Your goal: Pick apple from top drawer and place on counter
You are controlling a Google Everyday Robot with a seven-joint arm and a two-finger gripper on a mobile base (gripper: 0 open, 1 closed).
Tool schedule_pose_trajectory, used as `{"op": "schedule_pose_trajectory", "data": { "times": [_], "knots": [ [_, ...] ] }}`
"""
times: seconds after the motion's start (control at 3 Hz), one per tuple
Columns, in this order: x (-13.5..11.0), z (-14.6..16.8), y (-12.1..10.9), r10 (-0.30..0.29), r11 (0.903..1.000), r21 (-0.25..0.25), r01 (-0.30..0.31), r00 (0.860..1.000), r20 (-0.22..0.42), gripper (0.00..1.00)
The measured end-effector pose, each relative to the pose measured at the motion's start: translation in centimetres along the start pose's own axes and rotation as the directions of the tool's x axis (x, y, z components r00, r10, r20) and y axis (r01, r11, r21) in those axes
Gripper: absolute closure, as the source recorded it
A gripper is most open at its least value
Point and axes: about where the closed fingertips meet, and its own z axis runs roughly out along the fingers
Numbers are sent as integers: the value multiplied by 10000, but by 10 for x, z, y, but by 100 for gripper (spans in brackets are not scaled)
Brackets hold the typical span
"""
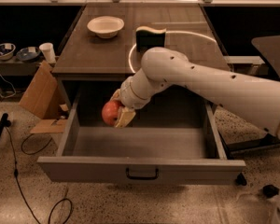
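The red apple (110,112) is held in my gripper (116,110), whose pale fingers (125,118) are shut around it. The apple hangs above the back left part of the open top drawer (140,146), just below the front edge of the counter (98,55). The drawer is pulled far out, its front panel with the dark bail handle (142,173) nearest the camera. My white arm (210,85) reaches in from the right across the drawer. The drawer floor that shows is bare.
A white bowl (105,26) stands at the counter's back left. A dark block with a pale top (150,38) and a bright curved streak (130,59) sit mid-counter. A cardboard piece (39,94), a cup (48,52) and cables (18,148) lie left of the cabinet.
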Motion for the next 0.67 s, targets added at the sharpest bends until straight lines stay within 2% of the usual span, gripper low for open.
{"op": "schedule_pose_trajectory", "data": {
  "times": [0.33,0.67],
  "knots": [
    [-26,-43,-27,-537,9962,684,538,9986,-24,100],
    [-43,-65,-43,-866,9920,915,864,9962,-13,100]
  ]
}}
